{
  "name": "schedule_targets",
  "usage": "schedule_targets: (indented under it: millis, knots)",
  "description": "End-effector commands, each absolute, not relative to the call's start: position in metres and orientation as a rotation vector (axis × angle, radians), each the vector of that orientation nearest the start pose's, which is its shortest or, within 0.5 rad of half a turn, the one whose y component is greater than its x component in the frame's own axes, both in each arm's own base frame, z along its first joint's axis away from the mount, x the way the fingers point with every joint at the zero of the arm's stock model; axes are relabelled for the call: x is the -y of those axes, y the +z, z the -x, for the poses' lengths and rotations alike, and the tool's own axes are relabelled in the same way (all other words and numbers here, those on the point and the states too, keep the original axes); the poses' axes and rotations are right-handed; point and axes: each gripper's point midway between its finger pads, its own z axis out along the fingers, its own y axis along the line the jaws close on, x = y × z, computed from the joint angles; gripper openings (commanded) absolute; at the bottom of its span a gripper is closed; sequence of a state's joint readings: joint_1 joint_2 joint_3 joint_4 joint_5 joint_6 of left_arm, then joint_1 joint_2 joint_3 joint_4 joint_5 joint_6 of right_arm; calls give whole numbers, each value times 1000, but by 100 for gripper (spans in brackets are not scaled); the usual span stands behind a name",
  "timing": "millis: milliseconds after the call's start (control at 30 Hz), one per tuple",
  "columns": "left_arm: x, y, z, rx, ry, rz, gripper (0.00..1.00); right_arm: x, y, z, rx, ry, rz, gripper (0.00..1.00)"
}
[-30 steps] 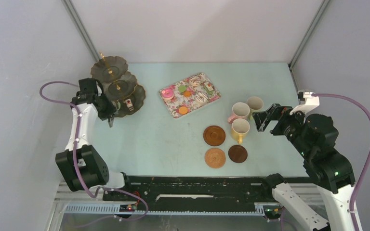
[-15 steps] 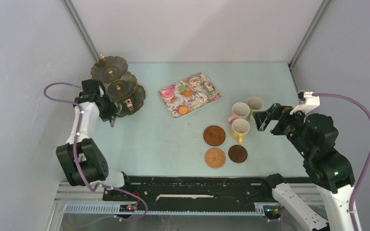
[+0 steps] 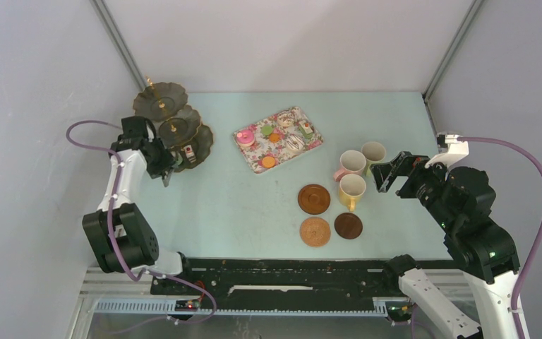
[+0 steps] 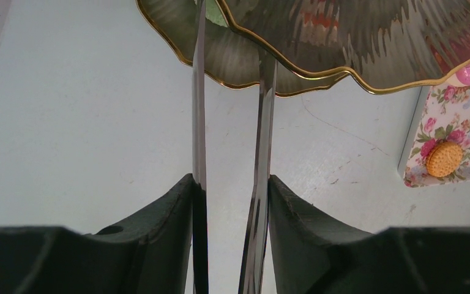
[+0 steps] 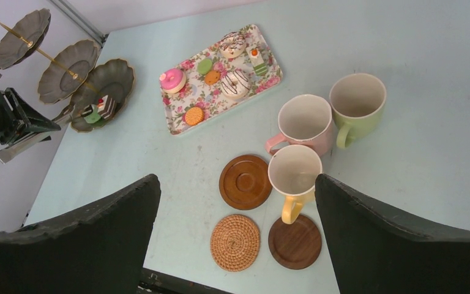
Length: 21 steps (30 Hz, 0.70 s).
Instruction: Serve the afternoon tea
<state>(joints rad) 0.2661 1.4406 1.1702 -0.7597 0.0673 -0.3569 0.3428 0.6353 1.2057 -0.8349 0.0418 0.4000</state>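
The dark scalloped three-tier stand (image 3: 173,131) stands at the far left, with a small toy cake (image 5: 101,109) on its bottom tier. My left gripper (image 4: 231,180) is shut on the metal tongs (image 4: 199,122). The tongs' two arms press against my fingers, and their tips are hidden behind the edge of a tier (image 4: 355,43). Pink (image 3: 351,164), green (image 3: 373,152) and yellow (image 3: 352,191) mugs stand together beside three brown coasters (image 3: 314,199). My right gripper (image 3: 388,171) hovers open just right of the mugs, holding nothing.
The flowered tray (image 3: 279,139) at mid-table carries several toy cakes and macarons, with a biscuit (image 4: 444,158) at its near corner. The yellow mug's handle overhangs the dark coaster (image 5: 294,241). A woven coaster (image 5: 235,242) lies nearest the front edge. Grey walls close in on both sides.
My left jaws have widened a little and the tongs' arms have spread with them. The left arm has shifted slightly. The right arm has not moved.
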Motion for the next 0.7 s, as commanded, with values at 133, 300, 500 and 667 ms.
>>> schedule_targets:
  millis: [133,300,500,667]
  knots:
    - [-54,140,-330,-2474,-124,705,47,-81,358,-201,-1830,488,-75,100]
    - [-52,144,-317,-2481,-107,701,46,-82,360,-200,-1820,492,-64,100]
    - [-45,150,-291,-2465,-112,701,47,-84,359,-198,-1827,504,-55,100]
    - [-33,156,-276,-2433,-177,719,46,-87,358,-196,-1834,519,-51,100]
